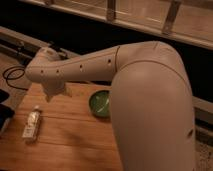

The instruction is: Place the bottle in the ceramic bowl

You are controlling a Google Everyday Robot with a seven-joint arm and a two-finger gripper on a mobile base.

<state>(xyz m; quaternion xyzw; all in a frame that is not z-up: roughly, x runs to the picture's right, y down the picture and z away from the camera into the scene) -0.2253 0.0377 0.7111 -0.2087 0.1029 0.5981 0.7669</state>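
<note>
The bottle point(32, 123), small and whitish with a pale label, lies on its side near the left edge of the wooden table point(75, 147). At the table's right side sits the ceramic bowl point(100, 103), green, glossy and partly hidden by my arm. My gripper point(50, 94) hangs under the wrist over the table's far left part. It is above and behind the bottle, well left of the bowl, open and holding nothing.
My large white arm point(145, 100) fills the right half of the view and covers the table's right side. A black cable point(12, 75) loops on the floor to the left. A dark object point(4, 112) sits at the left edge.
</note>
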